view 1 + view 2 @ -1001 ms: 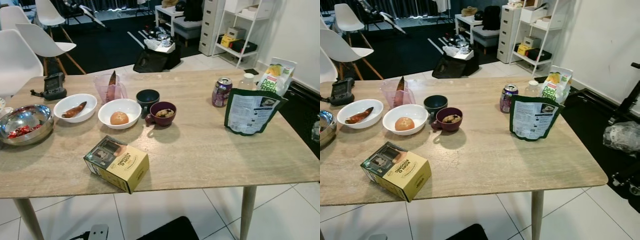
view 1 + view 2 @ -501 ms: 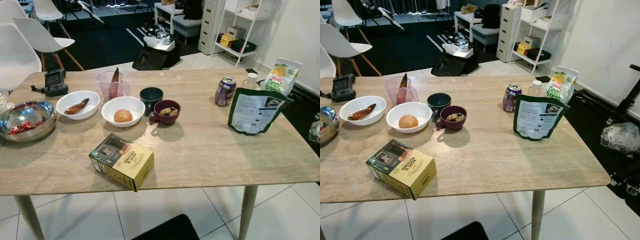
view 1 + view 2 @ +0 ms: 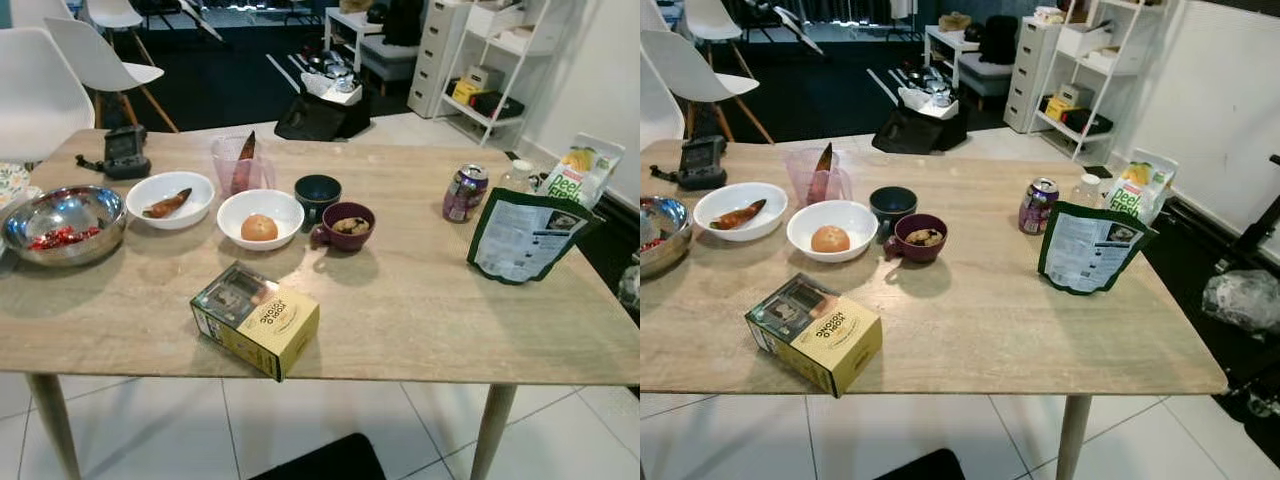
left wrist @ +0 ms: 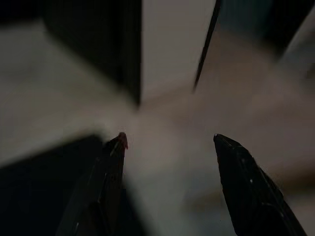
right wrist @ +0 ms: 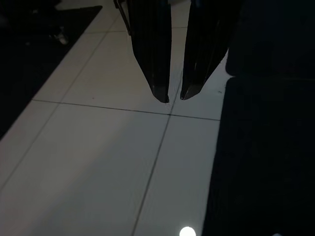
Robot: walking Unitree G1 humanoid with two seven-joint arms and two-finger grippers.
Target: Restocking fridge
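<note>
Groceries wait on the wooden table (image 3: 420, 310) in the head views, probably gathered for the fridge: a yellow box (image 3: 256, 318) at the near edge, a soda can (image 3: 465, 192) and a green pouch (image 3: 523, 236) on the right, bowls behind. In the left wrist view the left gripper (image 4: 170, 142) hangs with fingers spread wide, holding nothing. In the right wrist view the right gripper (image 5: 174, 98) points at the tiled floor (image 5: 98, 147), its tips nearly together and empty.

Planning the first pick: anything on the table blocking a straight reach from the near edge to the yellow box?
Nothing visible does. The yellow box lies at the table's near edge, with the bowls and cups all behind it. The left gripper is moving, open; the right gripper hangs idle over the floor, nearly shut.
</note>
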